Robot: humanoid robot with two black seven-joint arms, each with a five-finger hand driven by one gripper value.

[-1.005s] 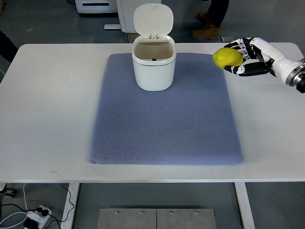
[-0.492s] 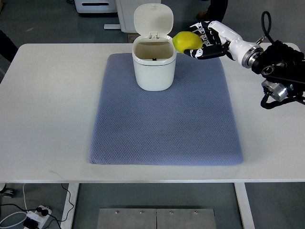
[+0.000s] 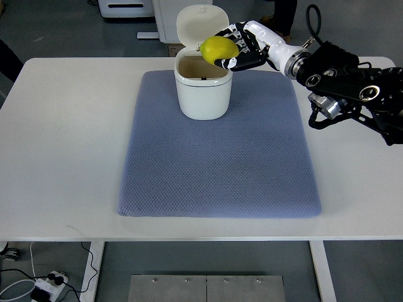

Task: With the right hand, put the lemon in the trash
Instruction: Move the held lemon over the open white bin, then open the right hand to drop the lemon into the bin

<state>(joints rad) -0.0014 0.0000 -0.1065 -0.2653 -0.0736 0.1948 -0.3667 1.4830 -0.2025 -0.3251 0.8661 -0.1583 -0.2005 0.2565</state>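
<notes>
Top view: the round yellow lemon (image 3: 218,49) is clasped in the right hand (image 3: 240,49) at the rim of the open white plastic bin (image 3: 203,91), so it is best carried further over the mouth before release

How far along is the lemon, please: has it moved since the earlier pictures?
Yes. The lemon, held in the right robot hand, has travelled left from beyond the mat's right edge to above the trash can's open mouth.

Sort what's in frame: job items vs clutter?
Job: lemon, held in right hand; white trash bin, lid open.

Not job: blue mat under the bin, white table, power strip on the floor, person's boots beyond the table.
</notes>
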